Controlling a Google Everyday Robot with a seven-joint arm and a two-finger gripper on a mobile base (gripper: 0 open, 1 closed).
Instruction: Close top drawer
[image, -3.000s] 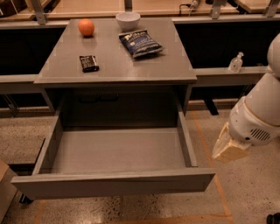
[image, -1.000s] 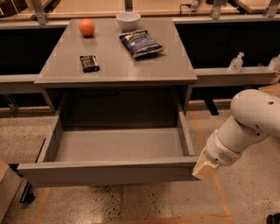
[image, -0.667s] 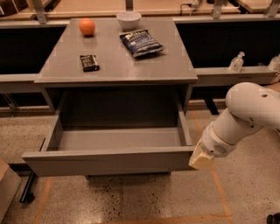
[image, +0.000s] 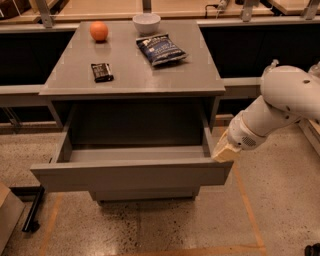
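The top drawer (image: 131, 175) is a wide matte grey box with a plain flat front, pulled partway out from under the grey table top (image: 130, 75). Its inside looks empty. My gripper (image: 223, 150) comes in from the right on a white arm (image: 280, 105) and its cream tip rests against the right end of the drawer's front panel.
On the table top lie an orange (image: 99, 31), a white bowl (image: 146, 22), a dark chip bag (image: 160, 49) and a small dark bar (image: 102, 72). A cardboard box corner (image: 6, 215) and a black bar (image: 34, 210) sit on the floor at left.
The drawer has slid back under the table and shows much less of its inside. My gripper has moved in along with the drawer's right front corner.
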